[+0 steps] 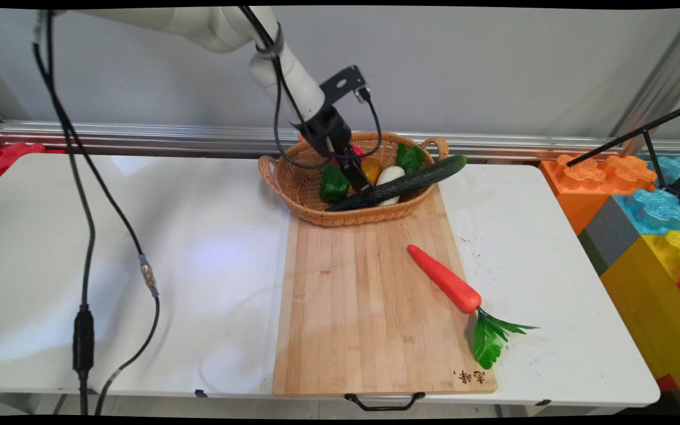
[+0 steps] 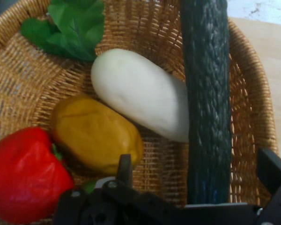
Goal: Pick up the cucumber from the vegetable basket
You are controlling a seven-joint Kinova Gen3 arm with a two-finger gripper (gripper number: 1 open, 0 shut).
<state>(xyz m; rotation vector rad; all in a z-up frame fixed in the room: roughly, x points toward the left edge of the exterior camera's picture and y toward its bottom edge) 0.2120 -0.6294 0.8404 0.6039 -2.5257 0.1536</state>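
Spread wide, the jaws of the gripper (image 2: pixel 196 176) straddle the near end of the cucumber (image 2: pixel 207 93) without closing on it: in the hand view one finger (image 2: pixel 125 169) stands on the yellow vegetable's side and the other beyond the cucumber, with a gap on both sides. That cucumber lies slantwise in the wicker basket (image 1: pixel 301 189), which sits at the far edge of the table (image 1: pixel 139 248), overlapping the far end of the wooden cutting board (image 1: pixel 363 301). One end of the cucumber rests low inside the basket and the other pokes out over the basket's right rim. Beside it lie a white eggplant (image 2: pixel 140 98), touching its flank, a yellow vegetable (image 2: pixel 96 133), a red pepper (image 2: pixel 25 176), some green leaves (image 2: pixel 68 26) and a green pepper (image 1: pixel 334 183). A carrot (image 1: pixel 445 278) with green leaves rests near the board's right edge, well apart from the basket. The cucumber looks like a light, rigid plastic model with a knobbly, somewhat glossy skin, so it would likely hold its shape but could slip or swing if pinched at one end; a hold across its width nearer the middle seems steadier.
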